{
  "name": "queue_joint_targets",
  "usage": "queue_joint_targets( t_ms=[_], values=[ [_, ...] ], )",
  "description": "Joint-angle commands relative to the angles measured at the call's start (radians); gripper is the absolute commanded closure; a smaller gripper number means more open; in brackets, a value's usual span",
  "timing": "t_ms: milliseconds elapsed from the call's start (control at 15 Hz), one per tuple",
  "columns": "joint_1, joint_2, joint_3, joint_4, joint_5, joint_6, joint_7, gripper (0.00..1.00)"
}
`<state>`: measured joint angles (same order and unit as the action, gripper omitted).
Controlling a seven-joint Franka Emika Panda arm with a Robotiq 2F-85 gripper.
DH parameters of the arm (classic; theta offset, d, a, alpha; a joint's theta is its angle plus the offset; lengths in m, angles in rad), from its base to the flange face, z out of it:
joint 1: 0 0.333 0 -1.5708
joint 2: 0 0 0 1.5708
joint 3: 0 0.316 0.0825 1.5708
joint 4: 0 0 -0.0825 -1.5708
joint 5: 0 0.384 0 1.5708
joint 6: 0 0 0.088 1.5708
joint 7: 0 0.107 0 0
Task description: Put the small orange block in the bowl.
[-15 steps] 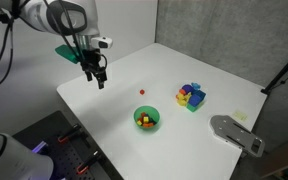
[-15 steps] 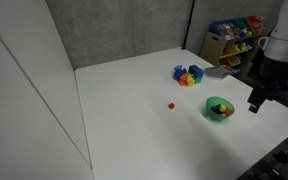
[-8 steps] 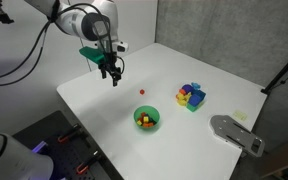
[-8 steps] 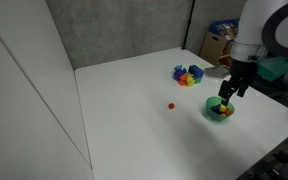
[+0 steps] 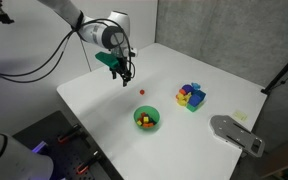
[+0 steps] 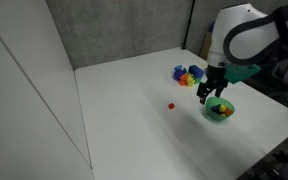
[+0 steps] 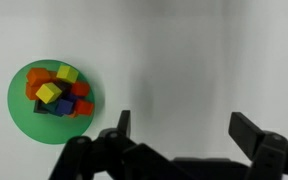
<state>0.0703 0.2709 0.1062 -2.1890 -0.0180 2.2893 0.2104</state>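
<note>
One small orange block (image 5: pixel 141 91) lies on the white desk (image 5: pixel 94 100), apart from the green bowl (image 7: pixel 15 102) already filled with coloured blocks (image 7: pixel 56 92), as the pincer (image 7: pixel 181 125) hovers nearby, spread wide and empty.

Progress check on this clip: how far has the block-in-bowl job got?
Done: nothing yet; the small orange block lies on the table, apart from the green bowl, which holds other blocks. In hand: the tool, open and empty, hovers near the block. Left: grasp it, carry it over, release into the bowl.
</note>
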Motion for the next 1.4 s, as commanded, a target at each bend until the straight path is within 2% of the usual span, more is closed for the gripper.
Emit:
queue_joint_targets(
  t_ms=[0,467,1333],
  values=[
    [0.042,0.132,-0.035,0.126,-0.033,0.027,0.036,0.00],
    [0.092,0.366,-0.094,0.362,-0.038,0.070,0.038,0.00],
    [0.130,0.759,-0.155,0.787,-0.028,0.042,0.061,0.00]
  ],
)
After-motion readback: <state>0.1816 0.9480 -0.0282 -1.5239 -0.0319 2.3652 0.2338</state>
